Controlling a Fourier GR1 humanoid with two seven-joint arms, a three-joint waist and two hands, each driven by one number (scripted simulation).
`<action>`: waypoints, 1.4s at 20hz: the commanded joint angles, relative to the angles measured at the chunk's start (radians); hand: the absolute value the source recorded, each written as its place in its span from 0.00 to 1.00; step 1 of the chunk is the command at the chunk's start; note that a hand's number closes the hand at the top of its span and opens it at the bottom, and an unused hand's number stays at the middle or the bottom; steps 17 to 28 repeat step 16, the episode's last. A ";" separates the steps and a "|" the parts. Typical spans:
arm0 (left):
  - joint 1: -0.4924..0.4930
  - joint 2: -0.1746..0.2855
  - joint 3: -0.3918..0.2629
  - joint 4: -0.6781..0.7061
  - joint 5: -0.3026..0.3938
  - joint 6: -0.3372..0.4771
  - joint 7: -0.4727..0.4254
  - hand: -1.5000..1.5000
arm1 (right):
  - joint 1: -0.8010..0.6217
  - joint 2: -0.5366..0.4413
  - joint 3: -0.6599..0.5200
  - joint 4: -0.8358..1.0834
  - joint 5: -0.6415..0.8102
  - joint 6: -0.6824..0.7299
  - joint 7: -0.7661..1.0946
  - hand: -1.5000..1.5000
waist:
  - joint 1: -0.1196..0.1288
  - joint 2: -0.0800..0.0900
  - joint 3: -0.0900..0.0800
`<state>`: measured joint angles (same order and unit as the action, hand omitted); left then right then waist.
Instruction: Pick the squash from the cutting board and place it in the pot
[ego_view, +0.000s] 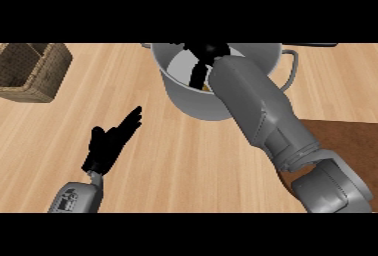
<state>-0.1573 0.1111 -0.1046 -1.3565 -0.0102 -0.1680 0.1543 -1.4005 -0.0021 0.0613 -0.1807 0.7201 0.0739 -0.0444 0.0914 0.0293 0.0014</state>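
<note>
Leftmost, well to the left of the pot (184, 102), a woven wicker basket (29, 70) sits on the pale wooden counter (184, 155), partly cut off by the view's edge. Dividers show inside it.

Next, lower left of the pot and well apart from it: left hand (108, 145), black, on a grey forearm that comes in from the lower edge. Its fingers (133, 119) are straight and slightly spread, tips angled up and right toward the pot. Thumb stands off on the left side. It touches nothing and holds nothing.

Centre top: the pot itself, grey metal, round, tall-walled, open mouth, pale inner wall visible. A loop handle (293, 67) sticks out on its right side.

Inside the pot's mouth: right hand (201, 52), a dark shape below the rim line. Whether it is closed on anything cannot be told; the shape is too dark and partly hidden. The grey right forearm (258, 112) runs from the lower right corner diagonally up across the pot's right half, covering much of the opening.

Squash (207, 88): only a small yellow-orange sliver shows, inside the pot, just below the right hand and against the forearm's left edge. Whether it touches the hand or the pot's bottom cannot be told.

Right of the pot, lower: brown cutting board (345, 142), flat on the counter, partly behind the right forearm.
</note>
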 joint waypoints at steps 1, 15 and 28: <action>0.005 0.006 -0.008 -0.015 -0.003 -0.008 0.016 0.50 | 0.016 0.002 -0.158 -0.065 -0.160 -0.096 -0.065 0.00 | 0.003 0.000 0.001; 0.013 0.005 0.022 0.007 -0.001 0.009 0.001 0.50 | 0.029 -0.175 -0.463 -0.108 -0.427 -0.182 -0.193 0.00 | -0.038 -0.003 -0.001; -0.004 0.022 0.040 -0.007 0.029 -0.020 0.022 0.50 | 0.048 -0.182 -0.473 -0.097 -0.436 -0.174 -0.218 0.00 | -0.036 -0.003 -0.001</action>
